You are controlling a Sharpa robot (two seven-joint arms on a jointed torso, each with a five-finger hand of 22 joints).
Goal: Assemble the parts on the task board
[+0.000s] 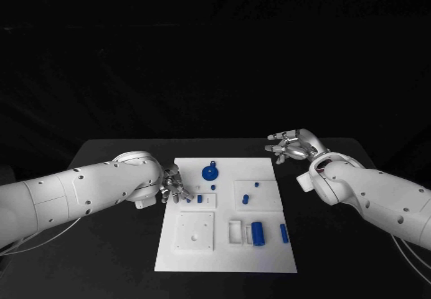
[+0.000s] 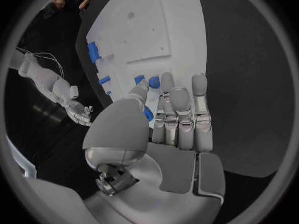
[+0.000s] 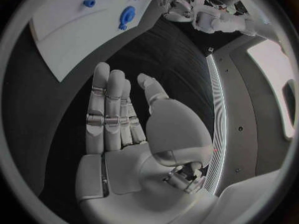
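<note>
While the flat white task board lies mid-tabletop on matte black, small blue parts dot it; the left hand at its left edge pinches one, the right hand off its far right corner spreads empty.

White task board flat on mid table, long side running near-to-far. Round blue disc part w/ small tab near far edge, left of centre. Raised square block mid-right w/ two small blue pegs standing in it. Another small blue part at left edge, mid-length. Near half: square plate w/ holes left; blue cylinder lying in slot, centre-right; slim blue bar by right edge.
</note>
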